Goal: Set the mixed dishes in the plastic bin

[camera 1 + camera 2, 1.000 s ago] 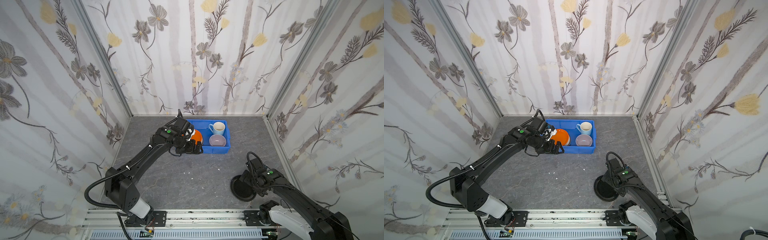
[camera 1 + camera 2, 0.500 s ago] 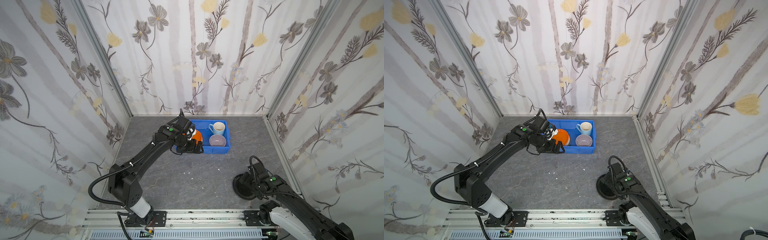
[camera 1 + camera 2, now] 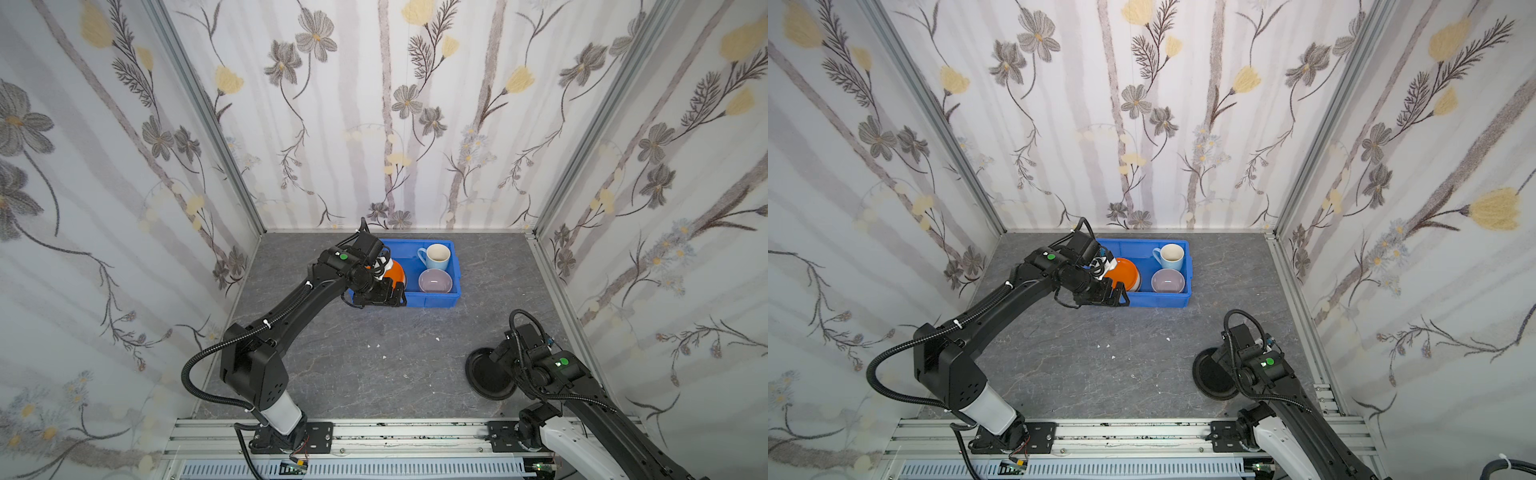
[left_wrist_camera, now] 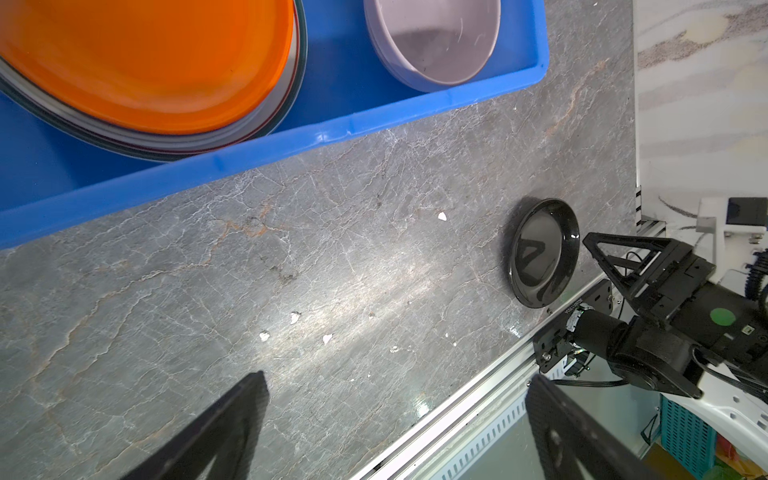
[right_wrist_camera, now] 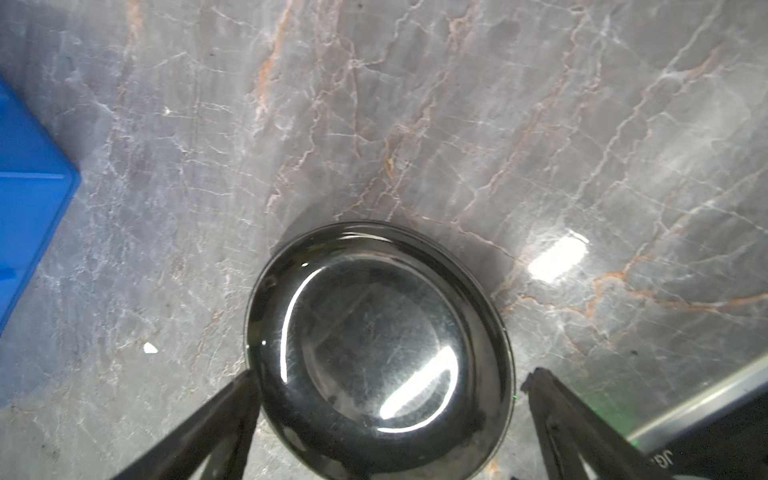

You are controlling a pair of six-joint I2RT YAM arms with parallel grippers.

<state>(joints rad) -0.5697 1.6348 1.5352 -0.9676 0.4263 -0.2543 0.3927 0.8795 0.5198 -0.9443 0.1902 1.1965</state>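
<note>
**One dish left out, right claw over it**

The black plate (image 5: 380, 353) lies flat on the bench (image 3: 374, 353), well apart from the plastic bin (image 3: 432, 297), off its front right corner on the robot's side. It looks like the only dish outside the bin.

Inside the bin, the light blue mug (image 3: 436, 257) stands upright at the back of the right half and the lilac bowl (image 3: 435, 280) sits in front of it. The orange plate (image 3: 1121, 272) tops a stack (image 4: 274, 112) filling the left half.

So the step in hand reads as the pick of that last plate. The right claw (image 5: 392, 376) is spread wide and holding nothing, one finger to each side of the plate's near rim. Whether a finger touches the rim, I can't tell.

The plate is low and glossy, so the next move calls for a tip worked under the lip and a firm pinch on the rim. After that comes a carry across to the bin.

The right arm is folded low, wrist tipped down at the plate. The left arm reaches long toward the bin, with the left claw (image 3: 380, 295) spread and empty just above the bin's front wall, before the stack.
</note>
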